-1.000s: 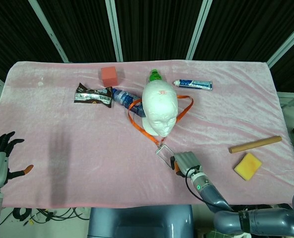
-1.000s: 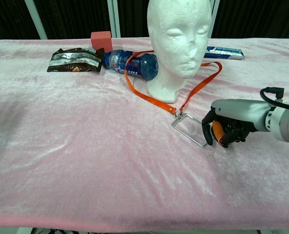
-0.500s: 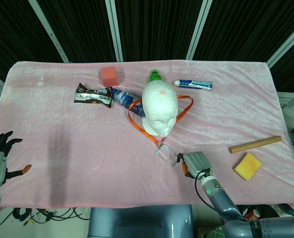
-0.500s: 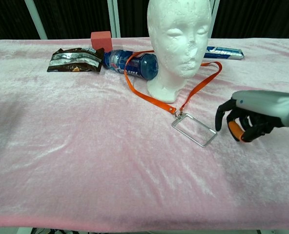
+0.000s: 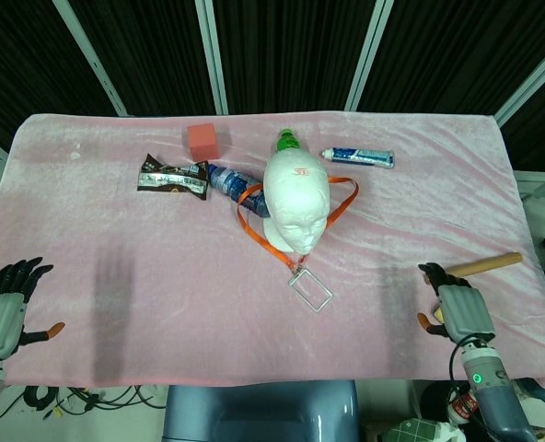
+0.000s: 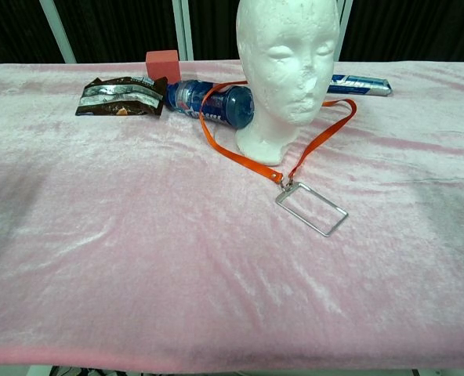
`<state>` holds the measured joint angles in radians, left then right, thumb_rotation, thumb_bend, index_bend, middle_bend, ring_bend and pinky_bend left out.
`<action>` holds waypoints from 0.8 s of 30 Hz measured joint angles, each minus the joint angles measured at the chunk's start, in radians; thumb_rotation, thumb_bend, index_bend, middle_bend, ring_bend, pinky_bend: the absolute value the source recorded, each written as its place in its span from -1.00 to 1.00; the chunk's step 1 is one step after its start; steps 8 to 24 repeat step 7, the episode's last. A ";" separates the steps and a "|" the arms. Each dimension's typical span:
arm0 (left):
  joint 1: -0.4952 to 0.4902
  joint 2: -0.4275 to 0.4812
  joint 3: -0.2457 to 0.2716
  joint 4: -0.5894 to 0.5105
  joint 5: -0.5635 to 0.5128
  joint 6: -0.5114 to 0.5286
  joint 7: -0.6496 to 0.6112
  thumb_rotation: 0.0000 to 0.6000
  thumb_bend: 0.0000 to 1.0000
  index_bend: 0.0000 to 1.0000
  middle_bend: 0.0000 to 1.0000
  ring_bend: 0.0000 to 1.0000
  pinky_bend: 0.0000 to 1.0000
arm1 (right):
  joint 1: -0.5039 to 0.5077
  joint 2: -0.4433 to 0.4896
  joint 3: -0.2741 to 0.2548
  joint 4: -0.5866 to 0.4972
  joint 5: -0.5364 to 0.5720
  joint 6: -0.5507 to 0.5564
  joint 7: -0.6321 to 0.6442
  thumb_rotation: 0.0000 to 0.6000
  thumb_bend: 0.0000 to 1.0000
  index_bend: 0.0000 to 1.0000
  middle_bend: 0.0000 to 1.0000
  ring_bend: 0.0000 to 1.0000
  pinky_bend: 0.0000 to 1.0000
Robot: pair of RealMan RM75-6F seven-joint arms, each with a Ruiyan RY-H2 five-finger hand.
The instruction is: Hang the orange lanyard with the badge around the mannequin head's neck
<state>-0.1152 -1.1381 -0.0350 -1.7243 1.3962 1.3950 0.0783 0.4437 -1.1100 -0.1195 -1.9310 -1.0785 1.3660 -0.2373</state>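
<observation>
The white mannequin head [image 5: 295, 207] [image 6: 287, 70] stands mid-table. The orange lanyard [image 5: 251, 224] [image 6: 240, 157] loops round its neck, both straps running down the front onto the cloth. Its clear badge [image 5: 310, 290] [image 6: 312, 209] lies flat in front of the head, untouched. My right hand [image 5: 457, 311] hangs at the table's near right edge, far from the badge, fingers curled in and holding nothing. At the near left edge my left hand [image 5: 4, 308] has its fingers spread and is empty. Neither hand shows in the chest view.
A blue bottle [image 5: 231, 181] [image 6: 212, 102] lies against the head's left side. Behind are a snack packet [image 5: 173, 178], a red block [image 5: 203, 141] and a toothpaste tube [image 5: 357, 157]. A wooden stick [image 5: 482, 265] lies just beyond my right hand. Pink cloth [image 5: 144, 267] covers the table.
My right hand has pulled away from the badge to the near right edge and left the chest view. It now covers the yellow sponge. The badge and lanyard stay put.
</observation>
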 measured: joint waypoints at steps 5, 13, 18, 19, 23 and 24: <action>0.011 0.002 0.015 -0.004 0.029 0.015 -0.018 1.00 -0.87 -0.70 -0.88 -1.00 -1.00 | -0.114 -0.034 -0.029 0.209 -0.228 0.131 0.143 1.00 -0.58 -0.72 -0.89 -0.63 -0.58; 0.015 0.006 0.023 -0.007 0.037 0.015 -0.020 1.00 -0.87 -0.70 -0.88 -1.00 -1.00 | -0.151 -0.064 -0.030 0.306 -0.277 0.174 0.196 1.00 -0.58 -0.73 -0.89 -0.63 -0.58; 0.015 0.006 0.023 -0.007 0.037 0.015 -0.020 1.00 -0.87 -0.70 -0.88 -1.00 -1.00 | -0.151 -0.064 -0.030 0.306 -0.277 0.174 0.196 1.00 -0.58 -0.73 -0.89 -0.63 -0.58; 0.015 0.006 0.023 -0.007 0.037 0.015 -0.020 1.00 -0.87 -0.70 -0.88 -1.00 -1.00 | -0.151 -0.064 -0.030 0.306 -0.277 0.174 0.196 1.00 -0.58 -0.73 -0.89 -0.63 -0.58; 0.015 0.006 0.023 -0.007 0.037 0.015 -0.020 1.00 -0.87 -0.70 -0.88 -1.00 -1.00 | -0.151 -0.064 -0.030 0.306 -0.277 0.174 0.196 1.00 -0.58 -0.73 -0.89 -0.63 -0.58; 0.015 0.006 0.023 -0.007 0.037 0.015 -0.020 1.00 -0.87 -0.70 -0.88 -1.00 -1.00 | -0.151 -0.064 -0.030 0.306 -0.277 0.174 0.196 1.00 -0.58 -0.73 -0.89 -0.63 -0.58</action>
